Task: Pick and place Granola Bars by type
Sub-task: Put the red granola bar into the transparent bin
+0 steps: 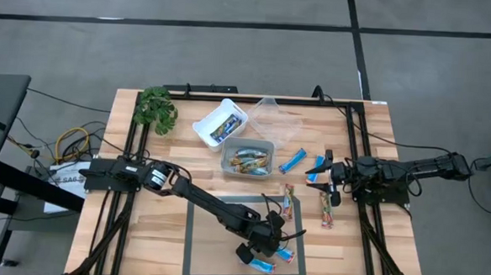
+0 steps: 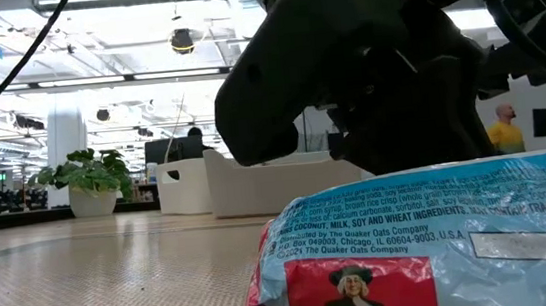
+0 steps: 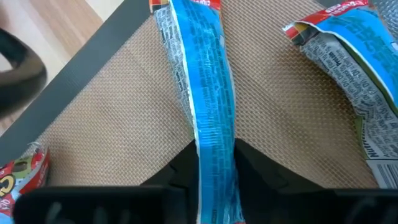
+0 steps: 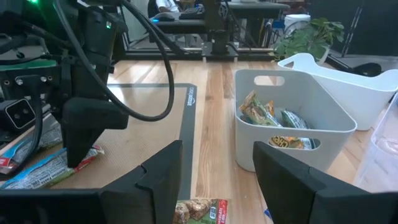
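My left gripper (image 1: 261, 249) pinches a blue bar (image 3: 208, 112) over the mat (image 1: 198, 236), another blue bar (image 3: 354, 56) beside it. My right gripper (image 1: 326, 177) hangs open. The grey tub (image 4: 298, 118) holds tan-wrapped bars (image 4: 264, 112); the white tub (image 1: 219, 123) seems to hold darker ones.

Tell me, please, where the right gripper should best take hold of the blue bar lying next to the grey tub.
Grip the blue bar at its middle, across its narrow width, coming straight down from above. It lies flat and slanted on the wood, so the fingers should turn to straddle its long sides. The grey tub is close on one side, so a sideways approach looks cramped. The right gripper is open and near.
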